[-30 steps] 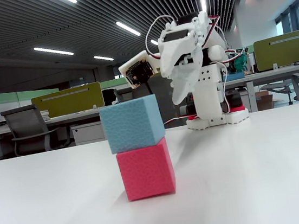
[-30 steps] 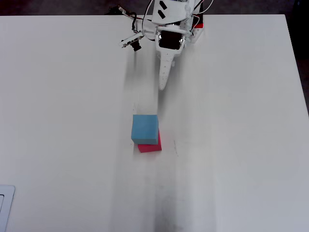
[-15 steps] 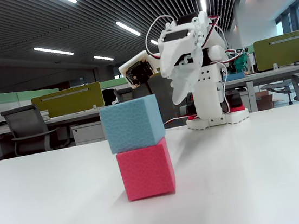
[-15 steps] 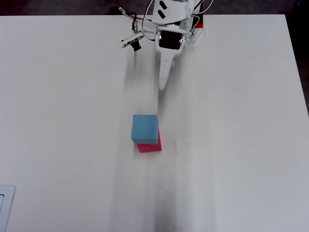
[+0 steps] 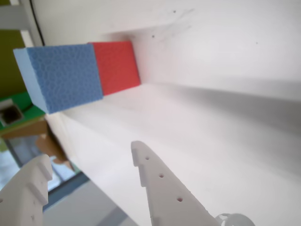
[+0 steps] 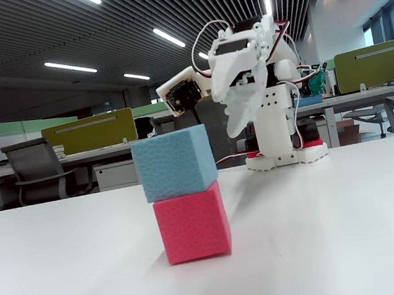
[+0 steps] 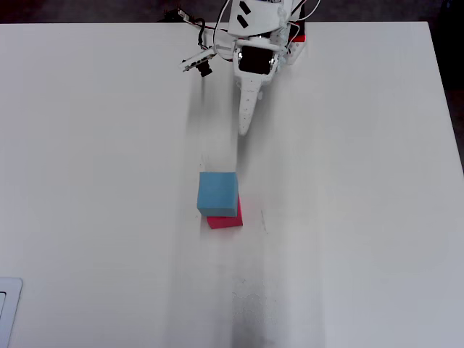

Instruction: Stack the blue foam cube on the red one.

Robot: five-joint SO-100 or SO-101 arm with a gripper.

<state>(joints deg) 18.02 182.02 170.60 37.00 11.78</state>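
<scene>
The blue foam cube [image 6: 174, 162] sits on top of the red one [image 6: 192, 223], shifted a little to the left and slightly overhanging. From overhead the blue cube [image 7: 217, 192] covers most of the red cube [image 7: 226, 221]. In the wrist view the blue cube [image 5: 63, 75] and red cube [image 5: 117, 66] lie ahead, apart from the fingers. My gripper [image 5: 91, 157] is open and empty. It is drawn back toward the arm's base, raised above the table [image 7: 244, 127], well clear of the stack [image 6: 240, 117].
The white table [image 7: 362, 181] bears only the stack and the arm's base [image 6: 284, 155] at its far edge. A pale object [image 7: 6, 312] shows at the overhead view's lower left corner. Office desks and a chair [image 6: 38, 170] stand behind the table.
</scene>
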